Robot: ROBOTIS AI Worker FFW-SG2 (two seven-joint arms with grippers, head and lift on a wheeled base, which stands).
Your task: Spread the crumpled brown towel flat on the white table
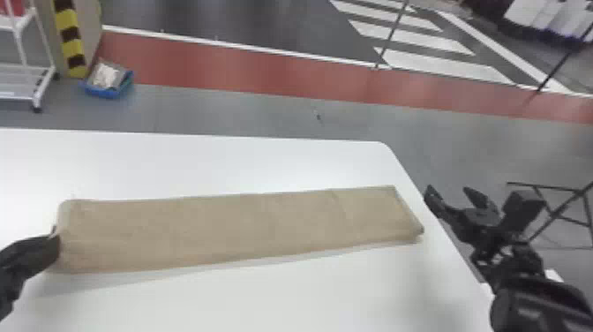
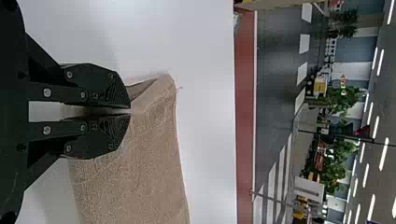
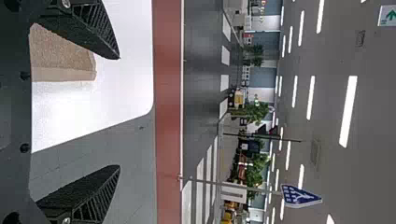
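A: Jaws first. What state?
B: Left gripper (image 1: 54, 235): jaws closed, pinching the brown towel (image 1: 229, 229) at its left end. Right gripper (image 1: 448, 190): jaws wide apart, nothing between them, just off the tabletop's (image 1: 264, 300) right edge.
A: Towel position?
B: Across the tabletop as a long, narrow strip, mostly smooth; right end near the right edge, shadow along the near side.
A: Any labels?
B: Right wrist view: blue sign (image 3: 301, 195) with white marks, on a pole; white panel (image 3: 388, 15) with green arrow, overhead.
A: Surface and room?
B: Tabletop white, plain, far right corner rounded. Beyond: grey floor (image 1: 264, 112), red band (image 1: 220, 66), white crossing stripes (image 1: 441, 66). Far left: blue tray (image 1: 103, 92), yellow-and-black banding (image 1: 70, 42), white wheeled rack (image 1: 43, 86).
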